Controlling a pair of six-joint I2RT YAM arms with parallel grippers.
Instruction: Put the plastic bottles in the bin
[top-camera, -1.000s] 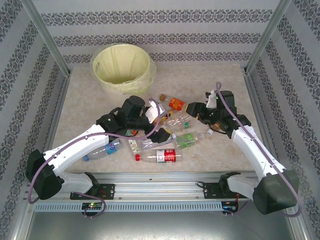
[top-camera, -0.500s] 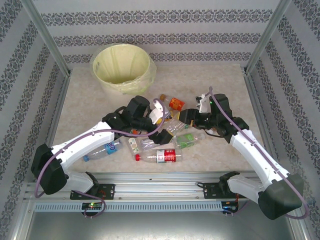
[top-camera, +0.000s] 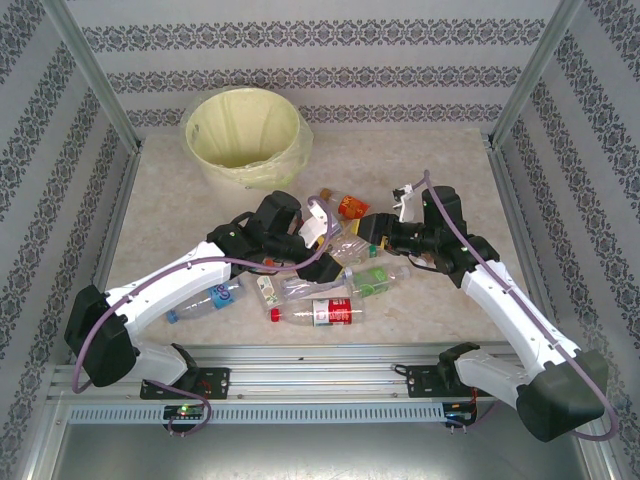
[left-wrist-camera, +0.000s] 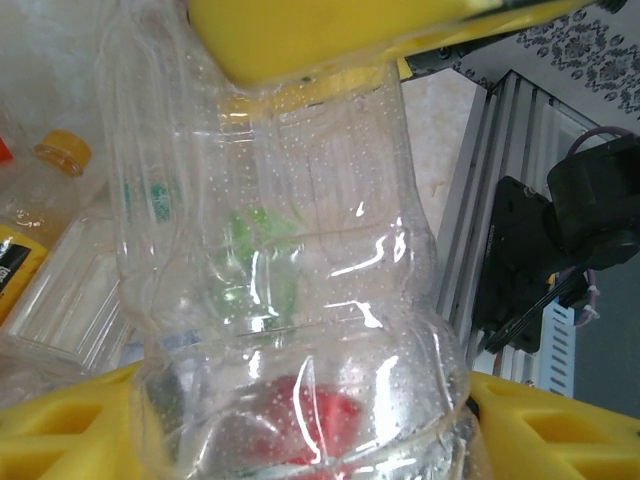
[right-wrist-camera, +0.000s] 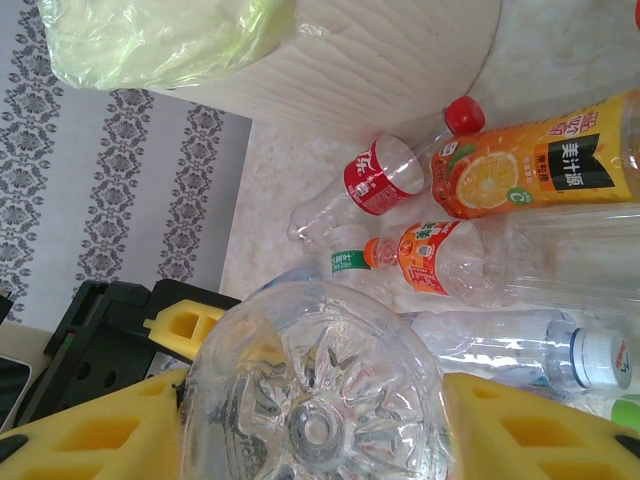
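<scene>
Bottle 1 inside right hand; bottle 1 also inside left hand.

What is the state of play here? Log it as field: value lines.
left gripper: shut on a clear bottle, over the pile
right gripper: shut on the same clear bottle, base toward its camera
loose bottles: heaped between the arms, red-label bottle nearest the bases
bin: upright, far left of the table, apart from the pile
</scene>
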